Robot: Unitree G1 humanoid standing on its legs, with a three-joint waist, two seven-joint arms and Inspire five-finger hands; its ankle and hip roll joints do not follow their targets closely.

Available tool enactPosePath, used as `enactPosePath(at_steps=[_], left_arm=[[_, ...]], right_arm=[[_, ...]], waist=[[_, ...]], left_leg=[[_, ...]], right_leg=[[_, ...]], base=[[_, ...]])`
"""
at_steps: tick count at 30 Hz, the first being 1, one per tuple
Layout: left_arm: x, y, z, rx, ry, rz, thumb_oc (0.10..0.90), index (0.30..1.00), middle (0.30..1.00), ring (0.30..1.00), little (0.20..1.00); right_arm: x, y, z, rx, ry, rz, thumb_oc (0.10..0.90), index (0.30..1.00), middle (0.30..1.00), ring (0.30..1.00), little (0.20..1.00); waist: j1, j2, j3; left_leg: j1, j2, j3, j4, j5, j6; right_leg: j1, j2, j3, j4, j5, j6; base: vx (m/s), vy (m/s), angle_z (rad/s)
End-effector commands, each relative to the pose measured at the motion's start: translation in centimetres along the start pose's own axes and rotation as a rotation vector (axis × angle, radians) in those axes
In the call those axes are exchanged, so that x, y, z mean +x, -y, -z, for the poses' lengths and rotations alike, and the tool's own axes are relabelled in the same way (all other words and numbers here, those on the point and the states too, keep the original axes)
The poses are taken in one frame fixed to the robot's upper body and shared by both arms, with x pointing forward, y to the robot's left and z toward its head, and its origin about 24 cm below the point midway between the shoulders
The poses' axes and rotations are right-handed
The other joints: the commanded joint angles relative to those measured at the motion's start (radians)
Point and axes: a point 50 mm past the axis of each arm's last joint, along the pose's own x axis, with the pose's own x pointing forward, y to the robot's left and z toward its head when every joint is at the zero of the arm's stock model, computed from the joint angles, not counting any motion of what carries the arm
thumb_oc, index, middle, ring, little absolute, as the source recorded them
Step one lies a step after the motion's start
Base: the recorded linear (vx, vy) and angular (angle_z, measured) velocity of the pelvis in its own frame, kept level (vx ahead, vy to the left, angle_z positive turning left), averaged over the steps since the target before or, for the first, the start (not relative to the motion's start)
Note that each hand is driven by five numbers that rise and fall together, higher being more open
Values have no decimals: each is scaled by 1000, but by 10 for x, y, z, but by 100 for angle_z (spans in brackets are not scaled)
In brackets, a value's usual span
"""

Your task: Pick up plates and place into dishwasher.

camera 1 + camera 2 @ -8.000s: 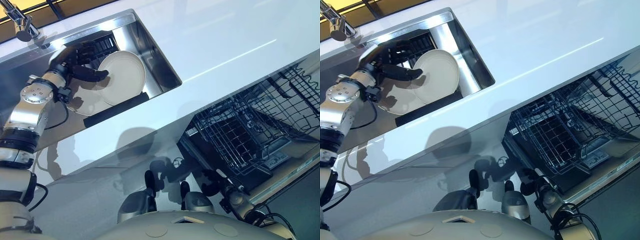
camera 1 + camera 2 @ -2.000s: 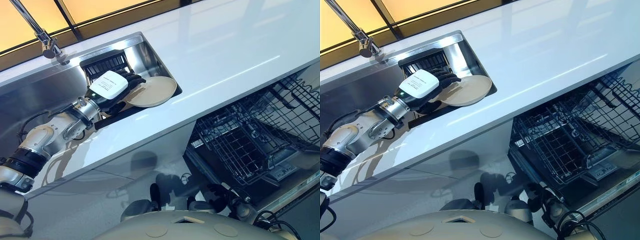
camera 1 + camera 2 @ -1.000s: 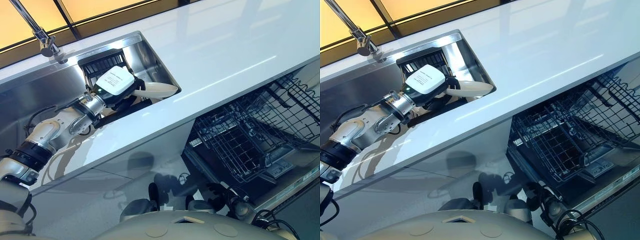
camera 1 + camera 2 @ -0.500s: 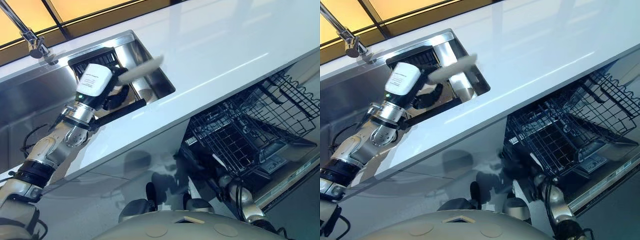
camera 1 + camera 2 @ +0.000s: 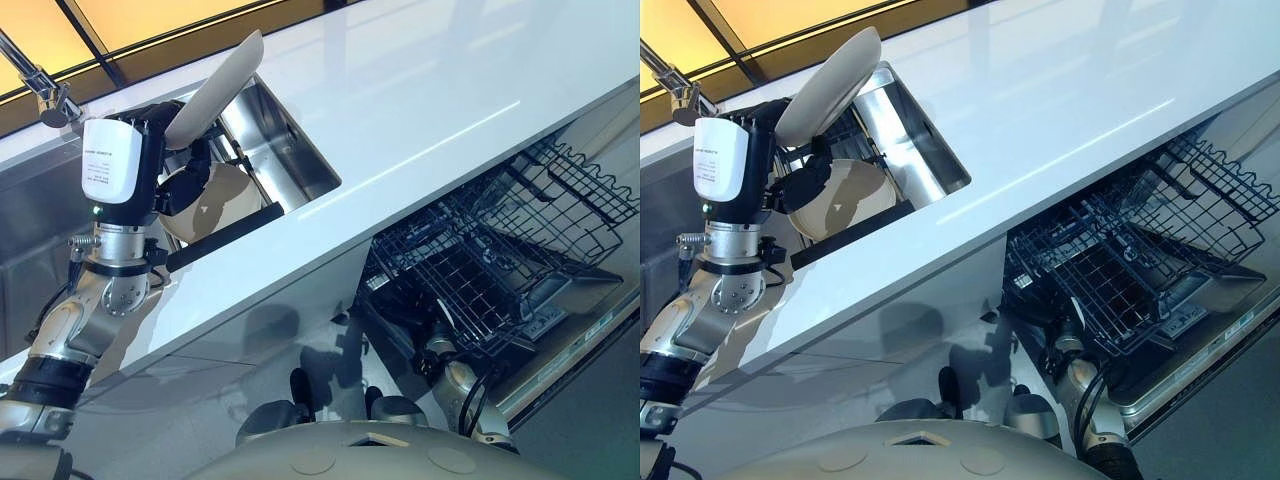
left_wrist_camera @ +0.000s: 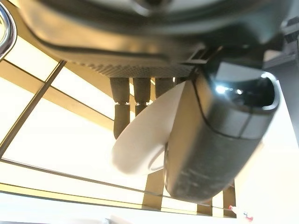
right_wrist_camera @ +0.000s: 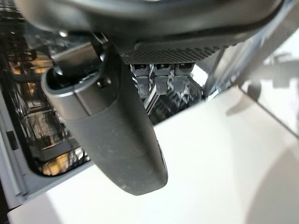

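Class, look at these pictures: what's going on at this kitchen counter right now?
A humanoid robot is moving dishes from the sink to the dishwasher. Its left hand grips a pale plate, held tilted above the sink. A second plate is in the sink. The dishwasher's wire rack is pulled out below the white counter, with no plate visible in it. The right hand is low beside the rack, holding nothing.

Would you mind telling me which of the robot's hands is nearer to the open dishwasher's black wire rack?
The right hand: it is low beside the black wire rack. The left hand is over at the steel sink, gripping a cream round plate raised above it.
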Motion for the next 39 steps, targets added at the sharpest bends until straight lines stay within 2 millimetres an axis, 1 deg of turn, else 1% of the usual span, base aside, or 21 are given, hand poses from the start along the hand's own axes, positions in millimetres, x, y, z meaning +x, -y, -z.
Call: enactPosePath(at_steps=[1,2,4,6,7,8,9,11,13,14,16,17,18,19,20,22,26,32,35,38,39], left_arm=[[35,-44,-7,-13,83,-349,100,300,300,300,200],[37,-46,-11,-35,92,-361,100,300,300,300,200],[40,-46,-20,-105,105,-377,100,300,300,300,200],[42,-46,-24,-145,114,-380,100,300,300,300,200],[45,-45,-30,-193,127,-377,100,300,300,300,200],[47,-45,-31,-209,131,-374,100,300,300,300,200],[51,-43,-37,-238,144,-362,100,300,300,300,200],[55,-44,-42,-255,165,-351,100,300,300,300,200],[57,-43,-47,-249,183,-338,100,300,300,300,200],[57,-43,-47,-247,184,-335,100,300,300,300,200],[55,-41,-47,-248,187,-322,100,300,300,300,200],[53,-38,-46,-248,186,-316,100,300,300,300,200],[51,-36,-45,-252,185,-311,100,300,300,300,200],[49,-33,-44,-263,184,-301,100,300,300,300,200],[47,-30,-44,-271,185,-290,100,300,300,300,200],[47,-25,-42,-278,188,-273,100,300,300,300,200],[54,-25,-38,-295,171,-255,100,300,300,300,200],[54,-28,-34,-285,153,-247,100,300,300,300,200],[54,-28,-34,-281,148,-238,100,300,300,300,200],[56,-27,-36,-277,143,-232,100,300,300,300,200],[58,-26,-37,-277,142,-226,100,300,300,300,200]], right_arm=[[-22,57,-142,15,801,426,800,900,900,900,900],[-32,58,-157,4,917,482,800,900,900,900,900],[-52,51,-185,-99,1172,569,800,900,900,900,900],[-64,45,-199,-150,1308,588,800,900,900,900,900],[-77,37,-215,-253,1459,611,800,900,900,900,900],[-80,33,-218,-276,1506,609,800,900,900,900,900],[-91,23,-232,-343,1622,555,800,900,900,900,900],[-98,14,-244,-398,1693,430,800,900,900,900,900],[-101,4,-253,-389,1652,170,800,900,900,900,900],[-99,3,-254,-384,1622,102,800,900,900,900,900],[-86,-2,-252,-292,1419,-241,800,900,900,900,900],[-80,-7,-248,-217,1319,-412,800,900,900,900,900],[-75,-11,-243,-172,1254,-518,800,900,900,900,900],[-66,-19,-235,-84,1130,-679,800,900,900,900,900],[-62,-25,-232,25,1059,-784,800,900,900,900,900],[-54,-32,-230,161,978,-848,800,900,900,900,900],[-44,-27,-235,268,960,-753,800,900,900,900,900],[-45,-15,-235,241,1022,-612,800,900,900,900,900],[-65,1,-249,44,1287,-322,800,900,900,900,900],[-92,5,-264,-246,1570,-52,800,900,900,900,900],[-100,3,-270,-325,1650,-8,800,900,900,900,900]], waist=[[-31,42,-80],[-30,44,-79],[-26,49,-77],[-24,51,-77],[-20,52,-79],[-17,53,-77],[-11,53,-82],[-3,51,-87],[4,46,-93],[5,45,-95],[7,39,-99],[9,36,-101],[10,34,-104],[13,29,-108],[18,24,-112],[29,16,-119],[39,9,-126],[32,9,-129],[28,10,-128],[25,16,-125],[24,17,-123]], left_leg=[[92,-18,-2,5,-201,21],[93,-18,-3,5,-203,23],[94,-18,-8,6,-204,25],[95,-19,-11,7,-204,26],[95,-20,-16,9,-206,26],[89,-20,-15,11,-199,25],[88,-21,-18,12,-199,25],[87,-21,-22,13,-200,22],[86,-21,-27,13,-199,19],[85,-21,-28,13,-199,18],[84,-20,-31,11,-197,14],[83,-20,-32,8,-195,12],[82,-19,-34,7,-194,11],[80,-18,-35,6,-193,8],[77,-17,-37,5,-190,6],[74,-16,-41,4,-188,3],[74,-13,-44,3,-187,1],[77,-12,-40,3,-188,3],[81,-12,-38,3,-190,5],[86,-15,-38,3,-191,7],[89,-16,-37,3,-191,9]], right_leg=[[-108,91,-22,62,-26,20],[-108,92,-21,64,-27,19],[-108,94,-21,71,-31,18],[-108,95,-20,75,-33,17],[-107,96,-19,77,-36,16],[-112,97,-17,78,-27,14],[-112,97,-17,79,-29,13],[-112,97,-19,77,-29,12],[-110,97,-22,73,-29,9],[-109,97,-22,72,-29,9],[-107,97,-26,68,-29,6],[-107,96,-29,65,-28,5],[-106,96,-32,62,-27,5],[-105,94,-37,57,-25,5],[-104,93,-45,52,-23,4],[-100,90,-57,46,-19,5],[-94,89,-70,39,-16,7],[-87,91,-70,30,-11,6],[-84,94,-64,28,-11,6],[-81,98,-55,29,-13,5],[-80,99,-51,31,-13,5]], base=[[0,0,0],[0,0,0],[0,0,0],[0,0,0],[-49,-2,-1],[-55,-7,-2],[-53,-13,-1],[0,0,0],[-9,-11,-2],[-15,-21,-4],[0,0,0],[0,0,0],[0,0,0],[-23,-39,-1],[-14,-51,2],[5,-55,8],[10,-31,23],[11,1,7],[13,6,-8],[6,11,-3],[8,14,-8]])
